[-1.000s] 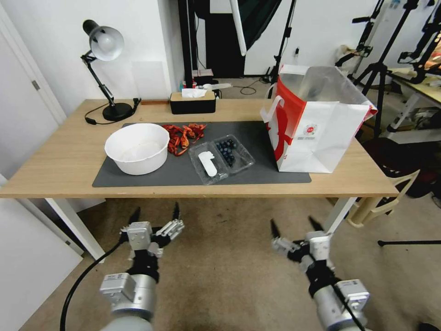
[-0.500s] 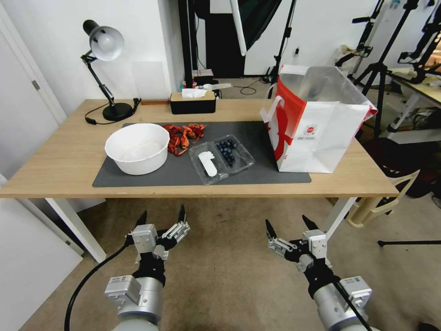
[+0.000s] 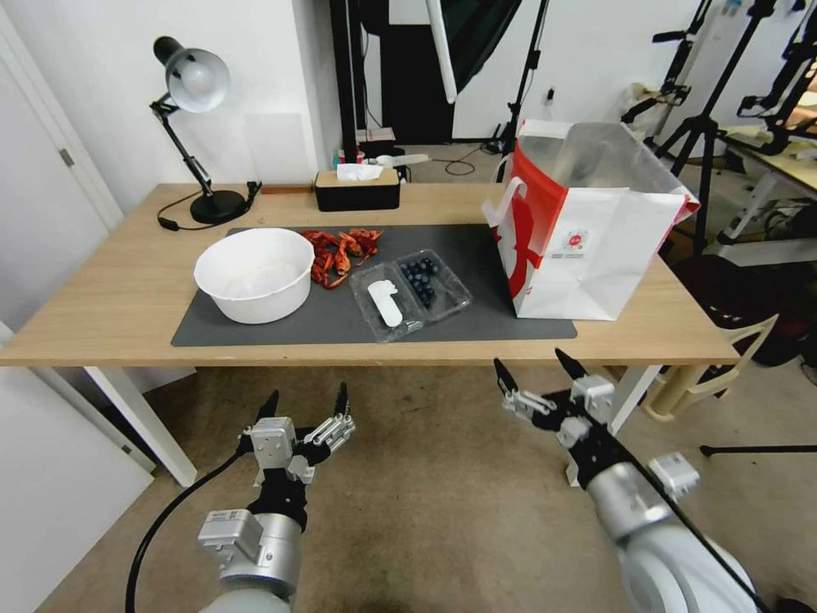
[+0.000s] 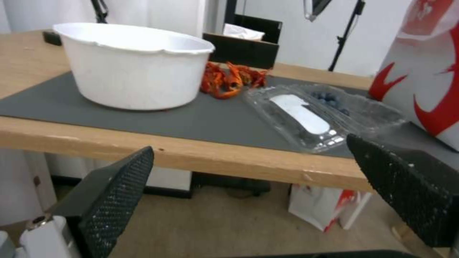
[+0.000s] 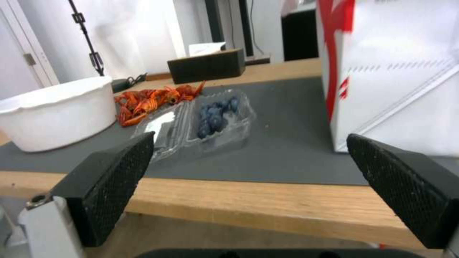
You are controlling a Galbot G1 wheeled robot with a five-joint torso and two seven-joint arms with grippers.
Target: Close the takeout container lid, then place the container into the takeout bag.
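Takeout container (image 3: 411,295) open, blueberries inside

Open clamshell and standing bag, mid-frame

The takeout container (image 3: 435,283) lies open at centre, its labelled lid (image 3: 385,304) flat leftward; the takeout bag (image 3: 587,223) stands upright, centre-right.

Your wooden table (image 3: 111,315) spans mid-frame: grey mat (image 3: 332,319) centre, desk lamp (image 3: 194,128) upper left, black tissue box (image 3: 357,189) behind mat.
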